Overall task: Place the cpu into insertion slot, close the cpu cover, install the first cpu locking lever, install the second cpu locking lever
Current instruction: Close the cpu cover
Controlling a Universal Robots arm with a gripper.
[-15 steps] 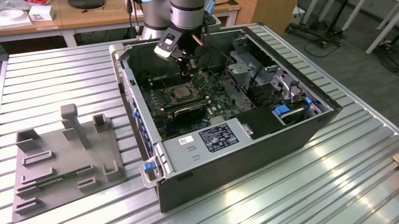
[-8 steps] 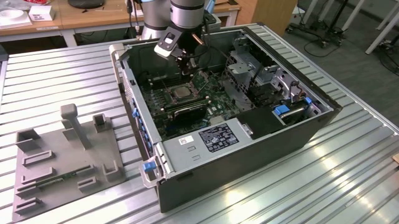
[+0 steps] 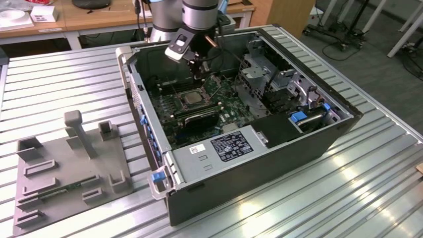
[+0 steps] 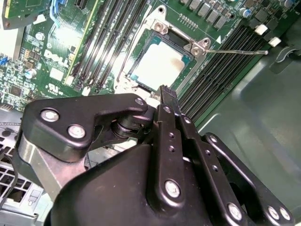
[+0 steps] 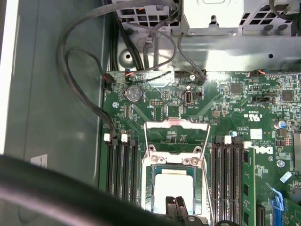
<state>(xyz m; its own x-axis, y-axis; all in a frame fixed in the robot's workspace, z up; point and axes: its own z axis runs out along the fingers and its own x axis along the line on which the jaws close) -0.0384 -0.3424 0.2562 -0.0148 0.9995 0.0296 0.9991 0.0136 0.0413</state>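
The cpu (image 4: 162, 63) lies flat in the insertion slot (image 4: 180, 40) on the green motherboard (image 3: 225, 106), with its pale metal face up. The silver cpu cover (image 4: 156, 21) stands open, tilted up from its hinge at one side of the socket. A thin wire lever (image 4: 235, 52) sticks out sideways from one socket corner. The open cover's two side arms (image 5: 147, 136) rise from the socket's far side. My gripper (image 4: 165, 91) hangs just above the socket's near edge, shut and holding nothing. In the exterior view the gripper (image 3: 199, 75) is inside the case, above the cpu (image 3: 192, 97).
Rows of black memory slots (image 5: 123, 165) flank the socket on both sides. Loose black cables (image 5: 80, 70) loop along the case wall. A metal drive cage (image 3: 264, 74) and the power supply (image 3: 225, 146) crowd the case. A grey fixture tray (image 3: 66, 168) lies at the exterior view's left.
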